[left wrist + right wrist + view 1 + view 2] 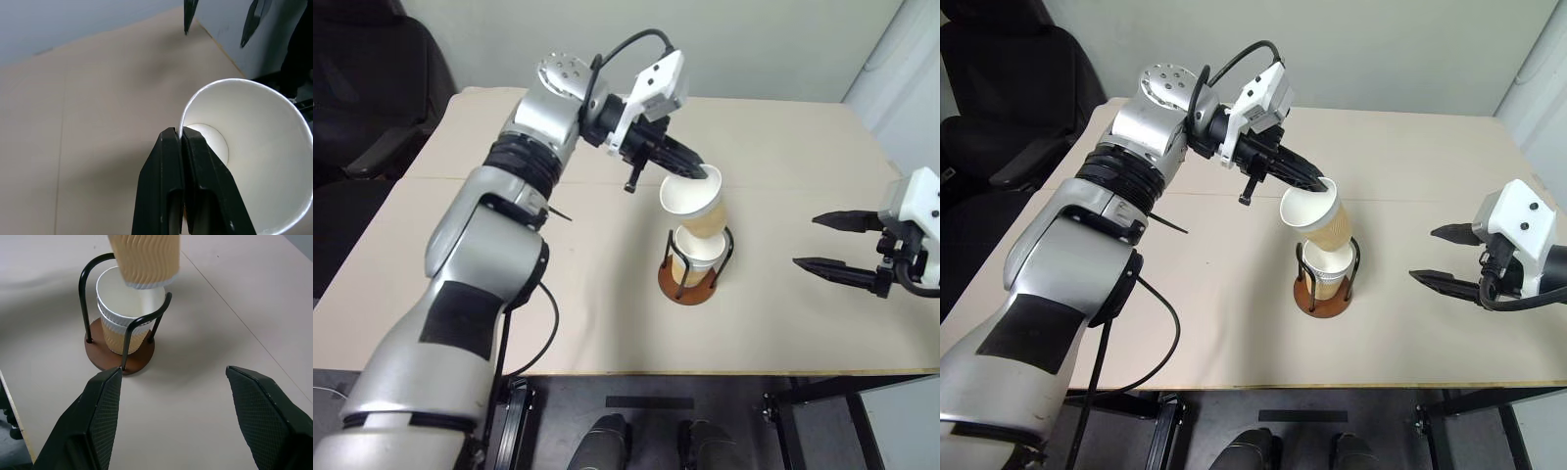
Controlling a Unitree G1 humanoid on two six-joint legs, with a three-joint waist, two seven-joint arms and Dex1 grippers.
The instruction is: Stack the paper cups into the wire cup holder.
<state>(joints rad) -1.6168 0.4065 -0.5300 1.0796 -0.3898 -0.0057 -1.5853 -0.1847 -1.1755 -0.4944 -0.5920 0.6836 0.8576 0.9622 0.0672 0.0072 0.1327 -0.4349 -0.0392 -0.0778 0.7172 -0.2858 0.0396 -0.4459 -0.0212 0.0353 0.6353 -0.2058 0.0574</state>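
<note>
Against pale wall, beige table [460,294], left claw [705,174] pinching cup [697,208], right claw [822,241] released

Silver left arm [499,255] showing black joint bands, black cable [631,44] looping over white wrist housing [656,88], black fingers [680,157] tapering, right gripper [837,242] showing white housing

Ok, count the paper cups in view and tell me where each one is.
3. Two sit nested in the wire cup holder: the lower cup and the upper cup. The third cup hangs tilted above them, pinched at its rim by the left gripper.
</note>
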